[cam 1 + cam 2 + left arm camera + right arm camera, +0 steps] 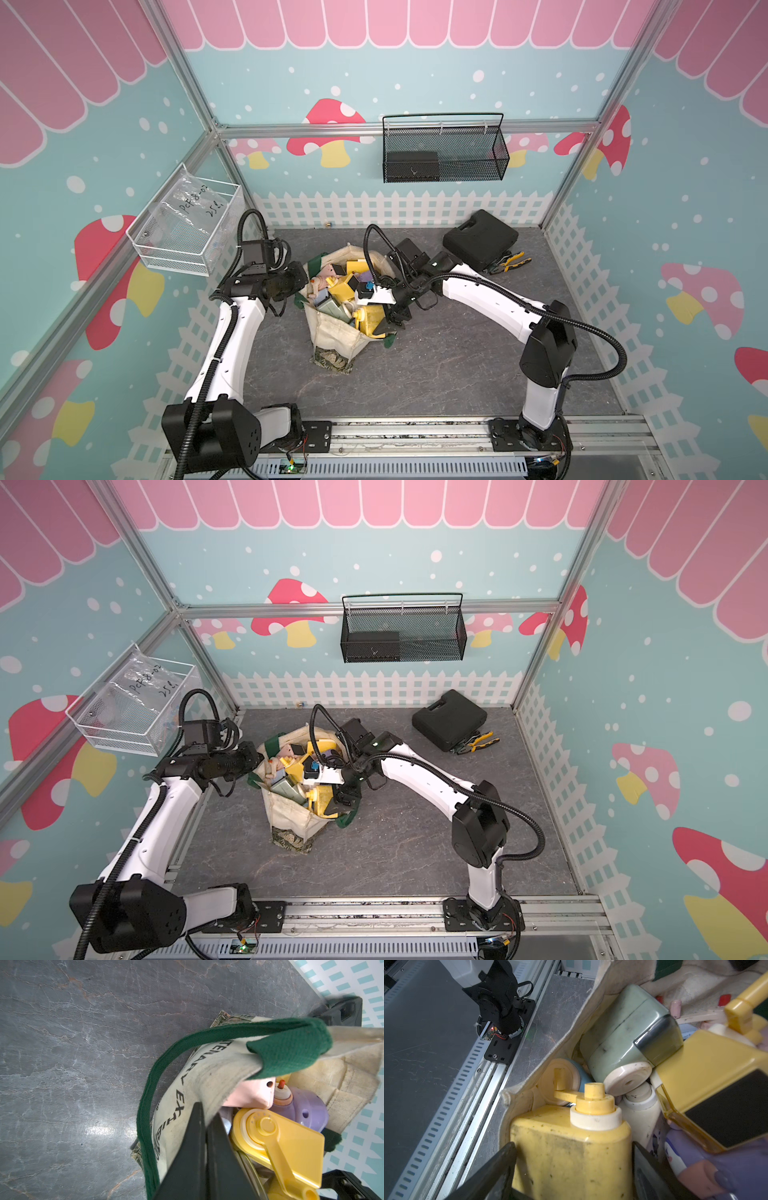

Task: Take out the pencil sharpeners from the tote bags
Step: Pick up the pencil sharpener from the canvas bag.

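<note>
Straddling a yellow sharpener (pixel 560 1138) inside the tote bag (pixel 332 332), my right gripper (pixel 571 1147) stands spread and, as far as I can tell, not clamped. My left gripper (pixel 207 1120) is pinched shut on the bag's rim. All the pencil sharpeners (pixel 345 291) I see sit in the bag, so I judge everything remains. The lettering (pixel 179 1101) partly reads "EXHIB".

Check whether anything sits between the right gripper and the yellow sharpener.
Nothing visible: the right gripper stands open, jaws flanking the yellow sharpener. The tote bag has its canvas wall close beside one finger and might get pinched.
</note>
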You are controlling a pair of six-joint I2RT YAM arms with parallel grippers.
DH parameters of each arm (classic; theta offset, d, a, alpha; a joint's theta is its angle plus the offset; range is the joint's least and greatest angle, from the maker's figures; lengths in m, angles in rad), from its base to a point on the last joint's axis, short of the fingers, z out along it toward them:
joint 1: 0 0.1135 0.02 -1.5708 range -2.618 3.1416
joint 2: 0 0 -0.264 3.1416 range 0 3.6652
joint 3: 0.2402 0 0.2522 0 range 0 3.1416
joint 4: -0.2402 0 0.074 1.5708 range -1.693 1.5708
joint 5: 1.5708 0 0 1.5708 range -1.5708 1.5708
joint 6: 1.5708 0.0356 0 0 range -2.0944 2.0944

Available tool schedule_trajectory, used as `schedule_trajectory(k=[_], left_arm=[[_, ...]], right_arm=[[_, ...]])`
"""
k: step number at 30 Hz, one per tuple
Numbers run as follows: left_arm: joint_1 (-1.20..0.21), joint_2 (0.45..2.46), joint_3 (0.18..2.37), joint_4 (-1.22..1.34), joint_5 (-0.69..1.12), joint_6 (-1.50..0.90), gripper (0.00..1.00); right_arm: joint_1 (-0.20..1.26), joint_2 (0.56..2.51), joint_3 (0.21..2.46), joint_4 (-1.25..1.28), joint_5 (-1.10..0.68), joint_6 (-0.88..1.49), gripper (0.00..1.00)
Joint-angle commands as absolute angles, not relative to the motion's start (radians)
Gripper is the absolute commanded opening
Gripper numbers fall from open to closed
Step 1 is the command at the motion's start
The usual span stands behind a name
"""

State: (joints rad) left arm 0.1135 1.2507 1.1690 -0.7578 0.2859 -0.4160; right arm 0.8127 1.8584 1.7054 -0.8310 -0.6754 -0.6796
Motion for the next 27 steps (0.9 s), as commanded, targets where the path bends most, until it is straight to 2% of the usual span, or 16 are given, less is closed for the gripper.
schedule_trajectory(k=[1,5,15,23,25,27], left_arm=[[0.117,1.230,1.177,-0.686,0.282,-0.419,0.00],[0.117,1.232,1.178,-0.686,0.285,-0.419,0.00],[0.117,1.236,1.178,-0.687,0.284,-0.419,0.00],[0.117,1.233,1.181,-0.690,0.287,-0.420,0.00],[0.117,1.233,1.180,-0.690,0.290,-0.419,0.00],[0.117,1.233,1.181,-0.689,0.291,-0.420,0.00]], right_arm=[[0.834,1.837,1.636,-0.917,-0.693,-0.701,0.86],[0.834,1.827,1.591,-0.880,-0.707,-0.700,0.86],[0.820,2.003,1.706,-0.928,-0.653,-0.702,0.86],[0.808,2.045,1.701,-0.945,-0.781,-0.710,0.89],[0.808,2.028,1.694,-0.941,-0.802,-0.713,0.86],[0.808,2.013,1.696,-0.938,-0.811,-0.710,0.78]])
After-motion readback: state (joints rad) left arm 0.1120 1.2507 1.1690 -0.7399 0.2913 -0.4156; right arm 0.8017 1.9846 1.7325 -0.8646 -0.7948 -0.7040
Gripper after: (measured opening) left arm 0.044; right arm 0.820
